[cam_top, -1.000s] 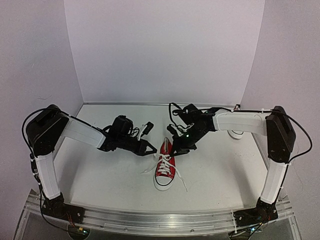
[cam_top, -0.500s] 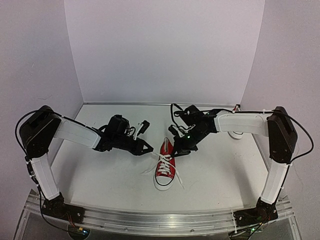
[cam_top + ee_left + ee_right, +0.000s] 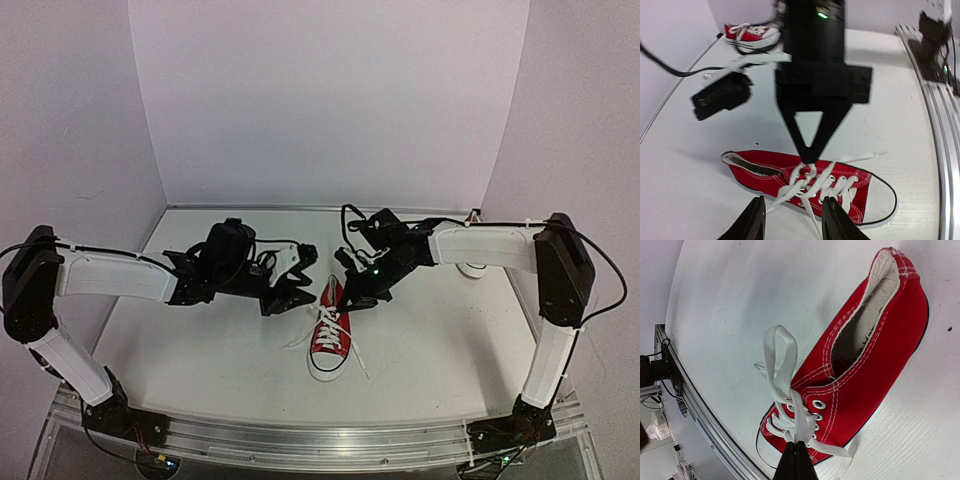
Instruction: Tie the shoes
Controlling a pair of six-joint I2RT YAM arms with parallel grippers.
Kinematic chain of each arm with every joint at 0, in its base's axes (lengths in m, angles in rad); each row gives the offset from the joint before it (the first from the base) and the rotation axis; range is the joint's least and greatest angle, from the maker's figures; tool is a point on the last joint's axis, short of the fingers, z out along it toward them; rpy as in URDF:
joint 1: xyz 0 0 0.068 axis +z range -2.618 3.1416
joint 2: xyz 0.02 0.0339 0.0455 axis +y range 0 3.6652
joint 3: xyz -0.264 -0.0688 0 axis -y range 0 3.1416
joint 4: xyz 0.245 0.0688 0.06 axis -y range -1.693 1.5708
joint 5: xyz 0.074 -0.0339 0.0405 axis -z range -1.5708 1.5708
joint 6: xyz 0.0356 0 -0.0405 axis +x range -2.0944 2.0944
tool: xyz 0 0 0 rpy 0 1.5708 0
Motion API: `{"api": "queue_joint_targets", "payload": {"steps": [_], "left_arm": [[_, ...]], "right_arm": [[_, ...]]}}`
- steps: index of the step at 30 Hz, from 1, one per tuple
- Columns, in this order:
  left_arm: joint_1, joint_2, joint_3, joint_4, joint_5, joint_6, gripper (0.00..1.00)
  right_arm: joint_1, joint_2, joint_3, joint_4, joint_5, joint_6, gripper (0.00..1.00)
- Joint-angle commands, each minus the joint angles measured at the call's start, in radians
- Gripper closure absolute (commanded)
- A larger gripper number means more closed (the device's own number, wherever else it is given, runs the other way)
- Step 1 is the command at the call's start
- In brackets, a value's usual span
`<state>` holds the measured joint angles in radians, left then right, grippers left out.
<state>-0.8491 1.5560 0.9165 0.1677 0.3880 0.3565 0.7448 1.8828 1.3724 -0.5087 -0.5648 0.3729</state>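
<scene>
A red sneaker (image 3: 330, 335) with white laces and toe cap lies mid-table, toe toward the near edge. It also shows in the left wrist view (image 3: 790, 177) and the right wrist view (image 3: 860, 370). My right gripper (image 3: 340, 297) is shut on a white lace (image 3: 802, 422) above the eyelets, and a lace loop (image 3: 777, 360) stands beside it. My left gripper (image 3: 298, 290) is open just left of the shoe, its fingers (image 3: 752, 222) either side of a loose lace (image 3: 790, 192). A second red sneaker (image 3: 751, 34) lies at the far right (image 3: 470, 266), mostly hidden by the right arm.
White walls close in the table at the back and sides. A metal rail (image 3: 320, 440) runs along the near edge. A black cable (image 3: 670, 70) runs along each arm.
My left arm has drawn back to the left and its gripper has turned toward the shoe's left side. The right gripper has stayed on the lace.
</scene>
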Motion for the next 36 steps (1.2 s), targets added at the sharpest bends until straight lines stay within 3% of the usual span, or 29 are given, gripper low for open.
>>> {"api": "queue_joint_targets", "payload": {"steps": [1, 11, 34, 36], "left_arm": [[-0.041, 0.028, 0.038, -0.121, -0.059, 0.319, 0.62], [-0.096, 0.143, 0.138, -0.233, -0.082, 0.547, 0.74], [-0.111, 0.284, 0.235, -0.224, -0.144, 0.589, 0.80], [-0.111, 0.283, 0.230, -0.227, -0.143, 0.585, 0.81]], "right_arm": [[-0.006, -0.023, 0.000, 0.021, -0.010, 0.021, 1.00], [-0.014, -0.006, 0.004, 0.021, -0.029, 0.041, 1.00], [-0.015, 0.036, 0.030, 0.016, -0.027, 0.040, 1.00], [-0.016, 0.051, 0.045, 0.008, -0.027, 0.034, 0.95]]}}
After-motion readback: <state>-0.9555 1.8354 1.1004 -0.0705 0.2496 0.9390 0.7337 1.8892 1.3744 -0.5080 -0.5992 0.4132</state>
